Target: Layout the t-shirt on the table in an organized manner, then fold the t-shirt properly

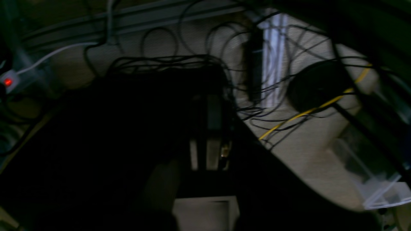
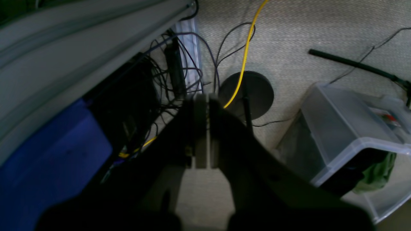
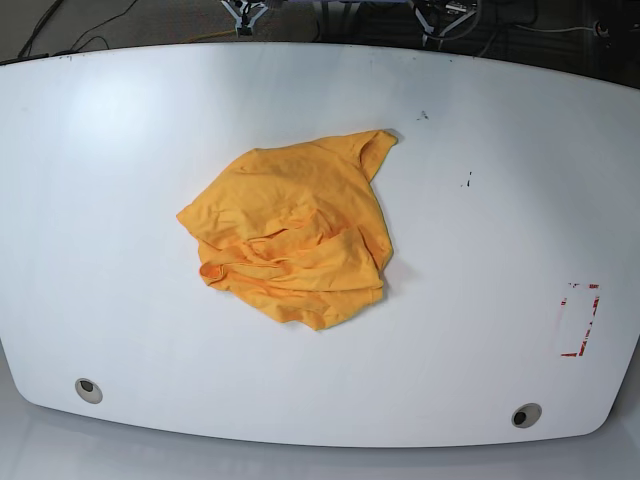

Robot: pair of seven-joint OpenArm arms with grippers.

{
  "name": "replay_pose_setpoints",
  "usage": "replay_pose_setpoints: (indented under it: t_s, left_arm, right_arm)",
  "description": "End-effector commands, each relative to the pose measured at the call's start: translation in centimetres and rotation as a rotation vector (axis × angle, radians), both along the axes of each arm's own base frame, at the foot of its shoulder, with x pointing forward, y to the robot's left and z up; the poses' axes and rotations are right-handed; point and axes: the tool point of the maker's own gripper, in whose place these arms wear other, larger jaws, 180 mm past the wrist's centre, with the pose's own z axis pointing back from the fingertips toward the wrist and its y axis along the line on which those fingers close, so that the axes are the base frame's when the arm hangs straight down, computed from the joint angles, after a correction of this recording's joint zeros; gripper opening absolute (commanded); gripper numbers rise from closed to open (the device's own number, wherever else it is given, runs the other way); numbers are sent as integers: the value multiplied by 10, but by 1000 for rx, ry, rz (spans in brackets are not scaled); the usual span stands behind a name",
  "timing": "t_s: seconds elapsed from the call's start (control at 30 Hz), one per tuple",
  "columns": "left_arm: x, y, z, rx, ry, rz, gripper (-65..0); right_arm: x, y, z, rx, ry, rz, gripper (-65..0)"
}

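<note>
Sitting crumpled in a loose heap, the t-shirt (image 3: 294, 232) is just left of centre in the base view, well clear of every table edge. Fabric bunched and wrinkled, folds overlapping, one corner poking toward upper right; can't make out sleeves or collar.

The table (image 3: 480, 120) is glossy white with curved edges and fills almost the whole base frame. Two grey grommets: one lower left (image 3: 88, 390), one lower right (image 3: 525, 415). Red tape rectangle outline (image 3: 579, 320) at right edge, well apart from the shirt. Few dark specks (image 3: 466, 181) upper right of the shirt. No arm over the tabletop in the base view.

Both wrist cams point at the floor, not the table. Right wrist view: beige woven carpet (image 2: 305, 29), yellow cable (image 2: 244, 54) running down from top centre over a round black base (image 2: 257, 89), tangle of dark cables left of it, clear plastic bin (image 2: 346, 128) at right with something green inside, blue panel (image 2: 51, 160) lower left.

Right gripper (image 2: 202, 99) mid-frame, fingers pressed together, nothing between them.

Left wrist view very dark: same carpet, cable tangle, red indicator light (image 1: 7, 82) at far left. Left gripper (image 1: 208, 106) barely visible as a silhouette; jaws together, holding nothing that I can see.
</note>
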Motion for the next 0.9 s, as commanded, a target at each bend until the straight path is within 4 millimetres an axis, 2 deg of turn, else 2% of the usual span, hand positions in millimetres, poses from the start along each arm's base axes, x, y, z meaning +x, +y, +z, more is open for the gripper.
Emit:
replay_pose_setpoints:
  t_s: [0.0,0.1,0.43,0.6,0.67,0.87]
  left_arm:
    - [-11,1,0,-1,14,0,-631]
    - [-16,2,1,0,20,1,-631]
    - [-6,9,4,-5,-101,-2,-631]
    - [-26,9,5,-5,-75,0,-631]
    - [-32,9,6,-4,-67,-1,-631]
    - [-29,6,8,-7,-123,-4,-631]
  right_arm:
    - [-9,0,1,1,11,-8,-646]
    - [-13,-1,1,-2,13,-8,-646]
    - [-25,-7,3,-17,7,9,-647]
    - [-28,-7,3,-17,11,9,-649]
    - [-37,-7,4,-17,24,9,-649]
    - [-42,-8,6,-22,3,5,-649]
